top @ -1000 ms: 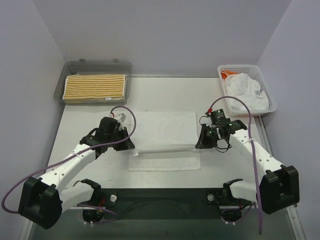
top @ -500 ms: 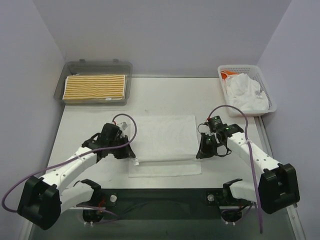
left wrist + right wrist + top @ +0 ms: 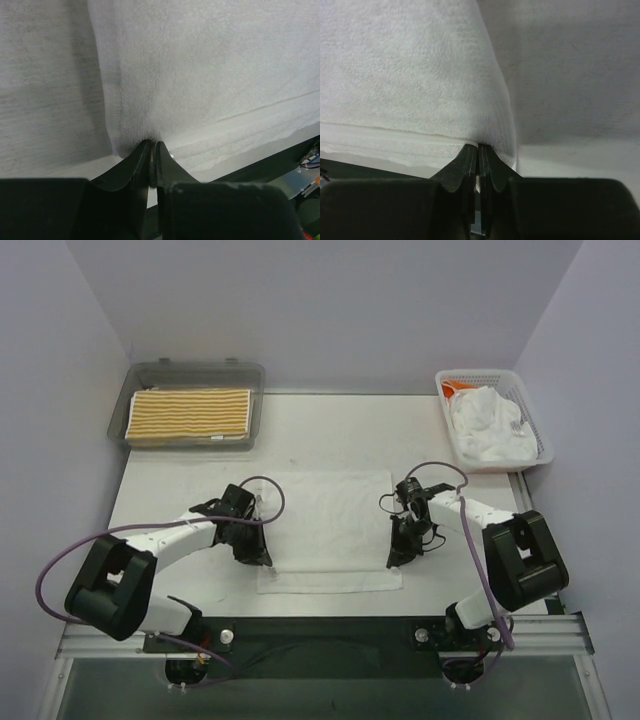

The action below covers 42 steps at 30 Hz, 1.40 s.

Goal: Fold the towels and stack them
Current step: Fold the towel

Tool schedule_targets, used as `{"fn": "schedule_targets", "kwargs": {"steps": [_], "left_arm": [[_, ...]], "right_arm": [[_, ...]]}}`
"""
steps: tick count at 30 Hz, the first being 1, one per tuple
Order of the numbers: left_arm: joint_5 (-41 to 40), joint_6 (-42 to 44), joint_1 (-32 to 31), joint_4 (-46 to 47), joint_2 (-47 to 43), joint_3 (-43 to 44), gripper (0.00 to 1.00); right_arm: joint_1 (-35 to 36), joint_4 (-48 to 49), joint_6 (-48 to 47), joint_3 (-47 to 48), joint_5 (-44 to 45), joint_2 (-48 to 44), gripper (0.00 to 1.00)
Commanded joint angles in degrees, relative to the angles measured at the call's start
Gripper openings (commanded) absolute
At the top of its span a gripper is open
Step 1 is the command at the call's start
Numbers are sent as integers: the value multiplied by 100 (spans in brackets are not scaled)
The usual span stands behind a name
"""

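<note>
On the table (image 3: 450, 450), mid-frame, the white towel (image 3: 330, 510) lies half folded, its top layer short of the lower edge. The left gripper (image 3: 263, 560) and right gripper (image 3: 391, 560) each pinch a top-layer corner. The next move likely calls for matching the edges, then releasing.

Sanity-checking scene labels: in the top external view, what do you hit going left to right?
The clear grey tray holding the yellow-and-white striped towel → left gripper, jaws shut on the white towel's left edge → white towel → right gripper, jaws shut on its right edge → white mesh basket with crumpled white towels.
</note>
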Motion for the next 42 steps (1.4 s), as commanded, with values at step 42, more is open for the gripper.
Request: {"fn": "schedule_targets", "kwargs": {"steps": [42], "left_arm": [[-1484,730,405,-704,-1100,851,1]], "right_arm": [[-805,-1358,-502,1237,1749,-1224,0]]}}
